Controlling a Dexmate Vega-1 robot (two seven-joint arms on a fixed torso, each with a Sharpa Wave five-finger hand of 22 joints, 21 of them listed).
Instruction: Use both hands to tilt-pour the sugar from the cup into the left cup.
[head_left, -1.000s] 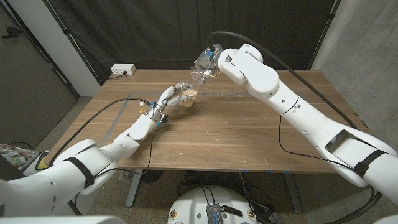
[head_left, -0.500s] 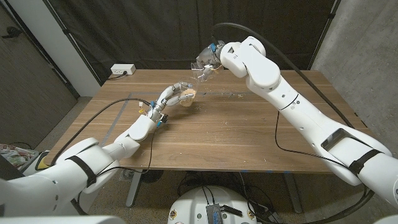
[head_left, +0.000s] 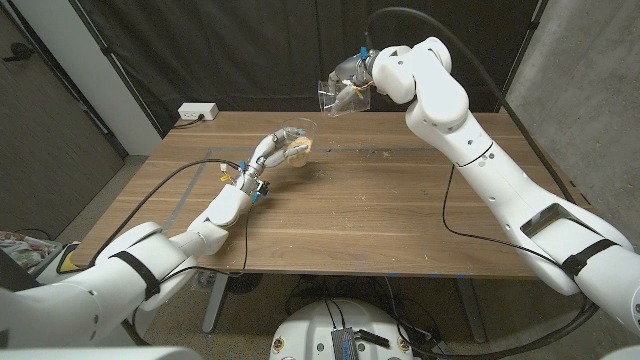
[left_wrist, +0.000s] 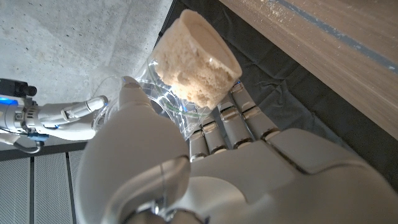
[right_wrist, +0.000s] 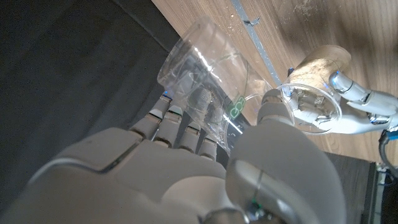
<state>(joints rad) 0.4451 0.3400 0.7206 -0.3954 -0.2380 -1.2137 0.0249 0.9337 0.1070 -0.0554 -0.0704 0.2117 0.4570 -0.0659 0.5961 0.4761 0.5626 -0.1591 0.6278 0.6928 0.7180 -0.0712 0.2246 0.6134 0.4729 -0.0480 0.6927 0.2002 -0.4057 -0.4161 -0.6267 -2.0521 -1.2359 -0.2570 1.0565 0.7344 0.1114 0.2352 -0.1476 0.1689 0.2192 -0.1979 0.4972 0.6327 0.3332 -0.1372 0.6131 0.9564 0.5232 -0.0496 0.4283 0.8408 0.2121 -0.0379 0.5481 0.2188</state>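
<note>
My left hand grips a clear plastic cup with pale brown sugar packed in its bottom, just above the far middle of the table. The left wrist view shows that sugar cup held in the left hand. High above the table's back edge, my right hand holds a second clear cup, tilted on its side with its mouth toward the left. In the right wrist view this cup looks empty in the right hand, with the sugar cup and left hand beyond it.
Loose sugar grains lie scattered on the wooden table near the back. A white power strip sits at the back left corner, and a black cable runs along the left arm. A dark curtain hangs behind.
My right hand has risen and swung right with the tilted cup, away from the sugar cup. The left hand has shifted its cup only slightly.
</note>
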